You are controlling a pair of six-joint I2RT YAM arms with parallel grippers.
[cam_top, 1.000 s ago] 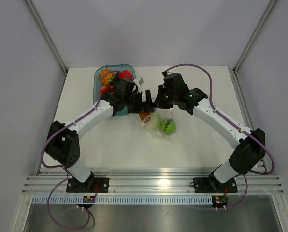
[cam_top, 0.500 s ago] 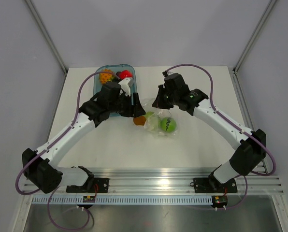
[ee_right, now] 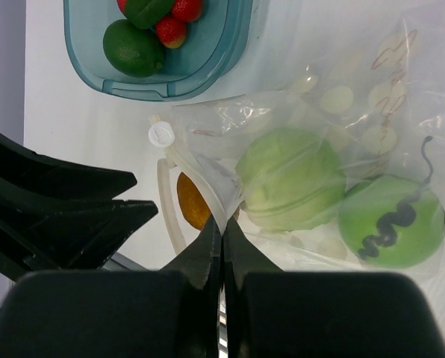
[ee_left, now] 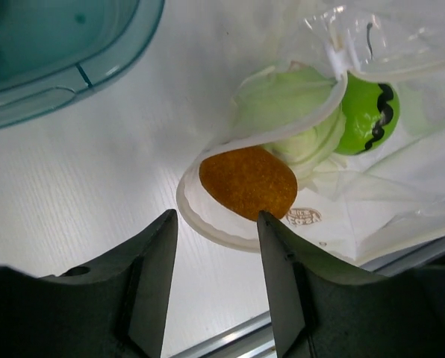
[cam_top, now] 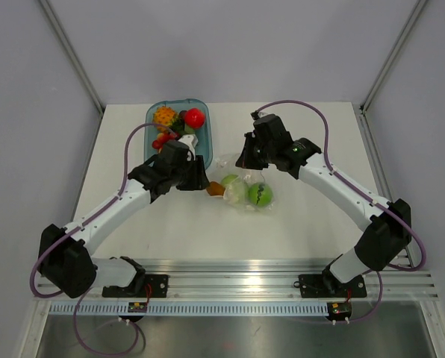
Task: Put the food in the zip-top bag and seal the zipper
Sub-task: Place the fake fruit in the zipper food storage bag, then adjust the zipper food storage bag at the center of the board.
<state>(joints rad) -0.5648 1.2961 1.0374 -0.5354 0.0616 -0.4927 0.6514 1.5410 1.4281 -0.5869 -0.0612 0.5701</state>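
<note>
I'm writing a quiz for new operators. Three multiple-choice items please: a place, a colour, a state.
1. Where in the zip-top bag is the brown kiwi? A at its closed end; B at its mouth; C in a far corner.
2. What colour is the watermelon in the bag? A green; B red; C orange.
3. The jaws of the left gripper stand: A shut on the kiwi; B shut, empty; C apart.
Answers: B, the mouth's rim curls round the kiwi; A, green with a black squiggle; C, its wrist view shows a gap.
</note>
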